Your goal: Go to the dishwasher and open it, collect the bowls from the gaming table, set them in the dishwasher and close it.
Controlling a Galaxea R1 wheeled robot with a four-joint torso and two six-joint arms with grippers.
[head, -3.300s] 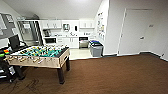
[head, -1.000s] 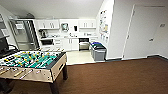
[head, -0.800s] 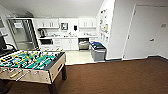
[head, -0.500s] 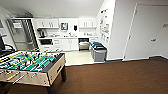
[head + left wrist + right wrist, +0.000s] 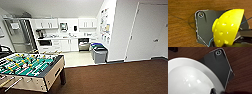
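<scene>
A: Heading for the kitchen across brown carpet (image 5: 112, 77), with the yellow bowl (image 5: 226, 28) clamped at its rim in the left end effector (image 5: 238, 37). Looks held, judging by the grey finger pressed against the edge.

B: And the right end effector (image 5: 216, 91)?

A: Gripping the white bowl (image 5: 189, 77) by the rim, as far as can be judged. Hard to make out more than a dark tip there.

B: Where is the dishwasher (image 5: 84, 45)?

A: Far off, under the bench on the back wall, between the white cabinets (image 5: 66, 45) and the grey bins (image 5: 99, 53). Impossible to tell from here whether open or closed.

B: Risks?

A: First, slipping. Glossy, rounded, and pinched at one edge only, so could tilt or drop on a jolt at the seam between carpet and pale kitchen floor (image 5: 77, 58).

B: Anything else?

A: Clipping the corner of the football table (image 5: 30, 67), close on the left, with a swing of the left arm. Also bumping the bins, just beside the dishwasher, on the final approach. And, with both end effectors full, no spare one for a shut door.
</scene>
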